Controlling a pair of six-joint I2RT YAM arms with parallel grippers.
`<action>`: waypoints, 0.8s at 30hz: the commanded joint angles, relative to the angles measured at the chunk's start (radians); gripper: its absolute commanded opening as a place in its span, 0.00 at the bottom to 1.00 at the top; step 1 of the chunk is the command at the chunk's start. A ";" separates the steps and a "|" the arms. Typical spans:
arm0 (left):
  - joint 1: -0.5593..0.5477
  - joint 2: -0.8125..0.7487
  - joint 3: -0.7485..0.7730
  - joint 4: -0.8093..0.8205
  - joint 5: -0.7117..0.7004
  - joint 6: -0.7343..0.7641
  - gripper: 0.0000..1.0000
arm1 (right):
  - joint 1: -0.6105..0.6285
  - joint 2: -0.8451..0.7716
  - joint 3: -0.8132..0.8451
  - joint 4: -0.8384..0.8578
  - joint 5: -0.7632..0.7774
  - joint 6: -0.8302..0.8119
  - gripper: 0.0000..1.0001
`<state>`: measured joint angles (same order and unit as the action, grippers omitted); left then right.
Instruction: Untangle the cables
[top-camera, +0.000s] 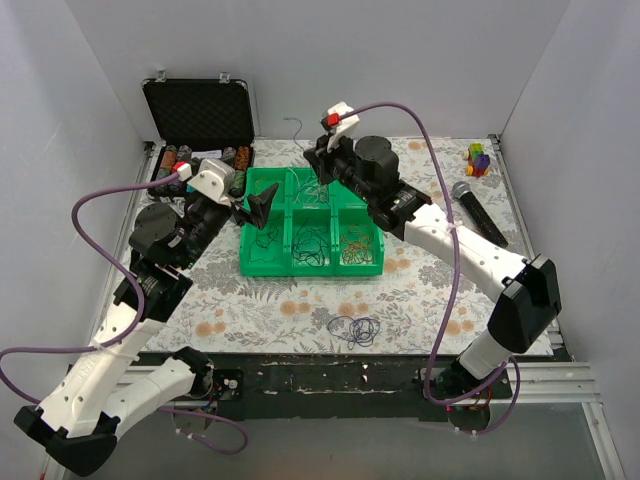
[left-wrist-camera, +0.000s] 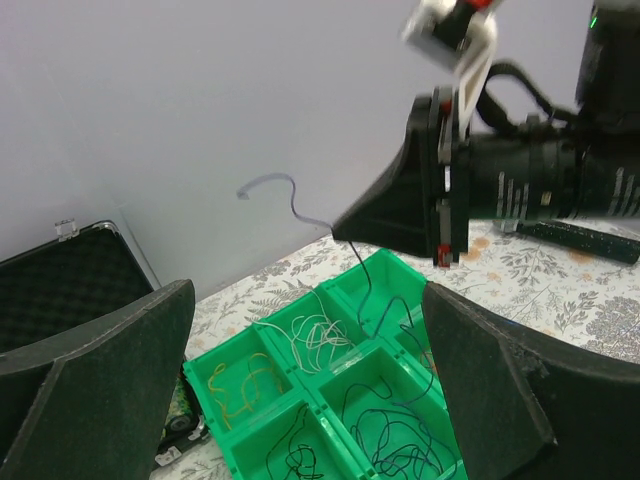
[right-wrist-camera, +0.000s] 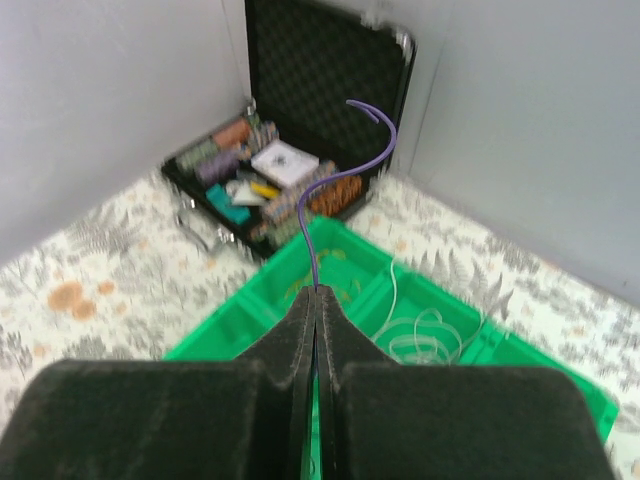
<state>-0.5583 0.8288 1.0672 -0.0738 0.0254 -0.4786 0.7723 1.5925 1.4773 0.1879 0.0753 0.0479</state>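
Note:
A green six-compartment tray (top-camera: 262, 262) holds separate cables: white loops (left-wrist-camera: 320, 338), yellow-orange ones (left-wrist-camera: 238, 378) and dark ones (left-wrist-camera: 400, 432). A small dark tangle of cables (top-camera: 355, 327) lies on the table near the front edge. My right gripper (top-camera: 320, 158) is over the tray's back row, shut on a thin purple cable (right-wrist-camera: 372, 140). One end of this cable curls up above the jaws (left-wrist-camera: 290, 195) and the other hangs into the tray. My left gripper (top-camera: 258, 205) is open and empty over the tray's left side, its fingers (left-wrist-camera: 110, 380) wide apart.
An open black case (top-camera: 200, 115) with poker chips stands at the back left, also in the right wrist view (right-wrist-camera: 330, 60). A microphone (top-camera: 478, 207) and a coloured block toy (top-camera: 479, 159) lie at the back right. Grey walls enclose the table.

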 joint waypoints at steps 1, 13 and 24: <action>0.003 -0.014 0.017 0.020 -0.012 0.008 0.98 | -0.005 0.018 -0.101 0.031 0.001 -0.010 0.01; 0.003 -0.020 0.020 0.011 -0.012 0.014 0.98 | -0.002 0.090 -0.212 0.031 0.001 -0.010 0.01; 0.003 -0.025 0.011 0.016 -0.009 0.018 0.98 | 0.061 0.081 -0.351 0.031 0.001 0.161 0.01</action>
<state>-0.5583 0.8196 1.0672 -0.0734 0.0250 -0.4709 0.7914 1.6909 1.1534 0.1783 0.0776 0.0719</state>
